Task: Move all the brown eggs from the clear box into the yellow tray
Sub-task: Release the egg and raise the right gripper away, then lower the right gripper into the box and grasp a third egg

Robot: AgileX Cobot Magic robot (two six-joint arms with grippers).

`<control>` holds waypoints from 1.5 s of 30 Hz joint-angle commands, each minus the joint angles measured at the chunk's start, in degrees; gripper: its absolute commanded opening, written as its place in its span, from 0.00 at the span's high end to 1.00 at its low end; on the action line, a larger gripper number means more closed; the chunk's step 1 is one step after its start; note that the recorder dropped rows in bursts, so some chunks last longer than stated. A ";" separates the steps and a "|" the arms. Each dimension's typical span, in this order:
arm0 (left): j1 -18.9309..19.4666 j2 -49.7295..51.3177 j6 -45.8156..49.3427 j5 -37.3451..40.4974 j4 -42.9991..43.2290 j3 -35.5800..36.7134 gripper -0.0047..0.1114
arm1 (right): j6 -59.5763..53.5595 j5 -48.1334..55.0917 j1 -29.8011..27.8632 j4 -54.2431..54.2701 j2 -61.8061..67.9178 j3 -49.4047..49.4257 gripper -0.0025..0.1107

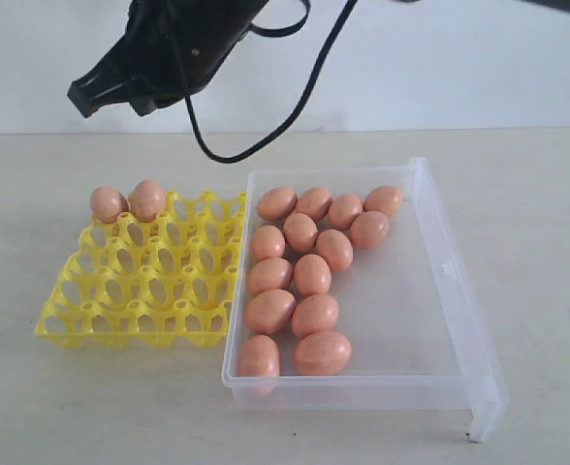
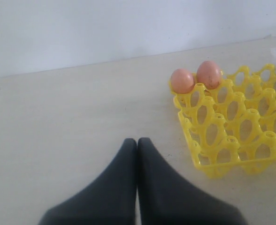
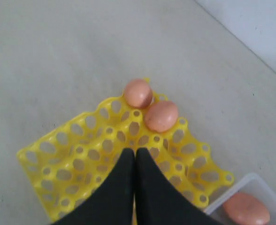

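Note:
Two brown eggs sit side by side in the far-left corner cups of the yellow tray. Several more brown eggs lie loose, mostly in the left half of the clear box, which stands right of the tray and touches it. My right gripper hangs high above the tray's far side, shut and empty; its own view looks down on the tray and both eggs. My left gripper is shut and empty over bare table beside the tray.
The box's near right part holds no eggs. A black cable loops down from the right arm behind the tray. A pale wall backs the beige table.

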 commanded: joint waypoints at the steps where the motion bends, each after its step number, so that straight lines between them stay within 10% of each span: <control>1: 0.14 -0.10 -0.67 -0.80 -0.15 0.18 1.00 | -1.00 9.62 -0.01 -2.11 -5.41 -0.25 0.98; 16: 0.14 -0.10 -0.67 -0.80 -0.15 0.18 1.00 | -7.33 22.64 -0.12 -13.80 -19.48 1.89 0.98; 35: 0.14 -0.10 -0.67 -0.80 -0.15 0.18 1.00 | -2.35 -16.59 -7.78 -16.90 -43.82 52.80 0.98; 45: 0.14 -0.10 -0.67 -0.80 -0.15 0.18 1.00 | -25.07 -4.22 -22.82 19.36 -36.65 55.64 0.98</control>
